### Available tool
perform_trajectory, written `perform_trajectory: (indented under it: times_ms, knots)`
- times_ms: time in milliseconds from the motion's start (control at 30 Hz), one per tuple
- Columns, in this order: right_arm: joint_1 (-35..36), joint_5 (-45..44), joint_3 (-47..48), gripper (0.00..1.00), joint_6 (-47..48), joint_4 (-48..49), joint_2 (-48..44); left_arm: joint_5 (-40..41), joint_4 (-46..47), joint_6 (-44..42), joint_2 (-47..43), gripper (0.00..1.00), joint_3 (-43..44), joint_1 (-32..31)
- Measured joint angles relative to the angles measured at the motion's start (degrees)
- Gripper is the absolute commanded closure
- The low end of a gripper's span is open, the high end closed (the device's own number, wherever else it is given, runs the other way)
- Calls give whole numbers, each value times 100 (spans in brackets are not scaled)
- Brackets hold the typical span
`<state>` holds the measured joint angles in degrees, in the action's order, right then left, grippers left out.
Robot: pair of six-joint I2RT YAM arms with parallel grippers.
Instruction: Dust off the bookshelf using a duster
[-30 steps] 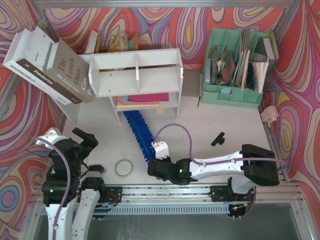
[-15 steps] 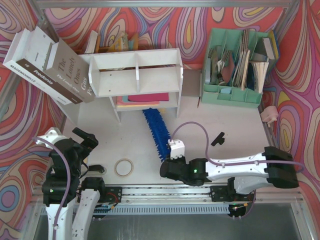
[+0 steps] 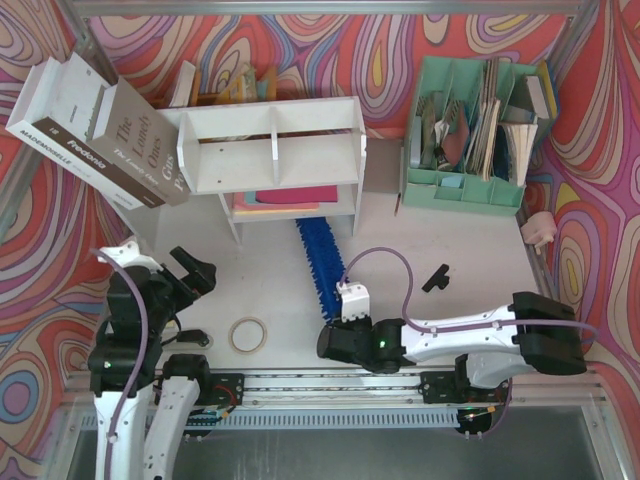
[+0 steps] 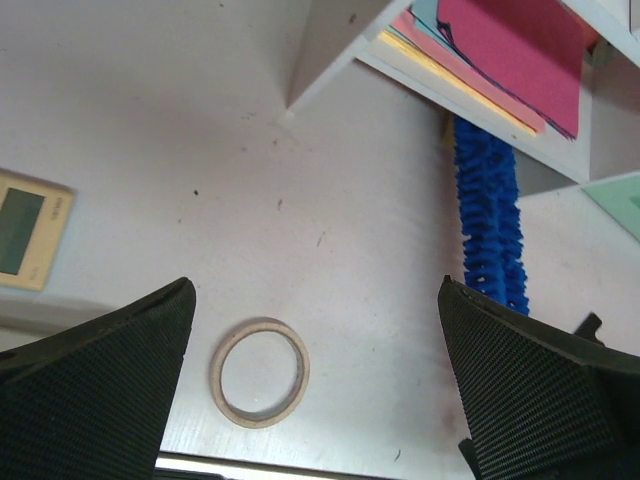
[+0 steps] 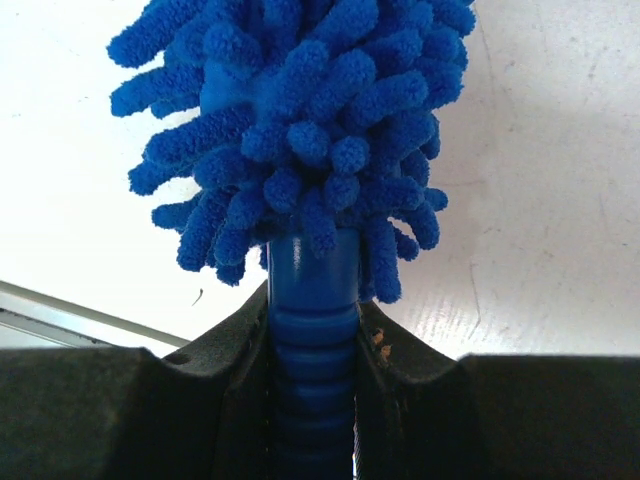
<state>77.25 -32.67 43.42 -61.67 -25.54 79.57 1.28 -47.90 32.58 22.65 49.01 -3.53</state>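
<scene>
The white table (image 3: pixel 470 250) is carrying everything. The bookshelf (image 3: pixel 272 118) is standing at the far middle with its open front facing the arms, so a brush can be reaching in from the near side. Coloured paper sheets (image 3: pixel 290 197) are lying on its lower shelf, and the two upper compartments are looking bare. Big books (image 3: pixel 100 130) are leaning to its far left, and a mint file organizer (image 3: pixel 465 190) is sitting to its right (neither is part of the job).

The right arm is lying low across the near edge. The right gripper (image 3: pixel 335 328) is clamping tight on the ribbed handle of the duster (image 3: pixel 322 262), with the jaws pinching just behind the fluff, probably for stiff control of the head. The duster is pointing away from the arms, its far tip just at the front of the lower shelf near its right end. I can't tell whether the bristles are touching wood. I'm judging the sweep as already under way.

The left gripper (image 3: pixel 190 272) is hanging near left, well apart from the shelf, with its jaws spread wide and nothing in them, now moving right, toward the shelf. A tape roll (image 3: pixel 248 334) is lying flat near it, and a small black clip (image 3: pixel 435 277) is lying to the right.
</scene>
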Motion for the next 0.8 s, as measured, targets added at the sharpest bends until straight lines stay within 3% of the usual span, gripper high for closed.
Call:
perform_trajectory:
  times_ms: [200,533,800]
  knots:
    - [-2,-2,24,100,-94,4,22,-472,120,-136,201,2,-55,0]
    - [-44,-98,-216,100,-874,-957,-717,-660,155,-181,212,2,-55,0]
    - [-44,15,-234,100,-612,-669,-435,-658,155,-179,212,2,-59,0]
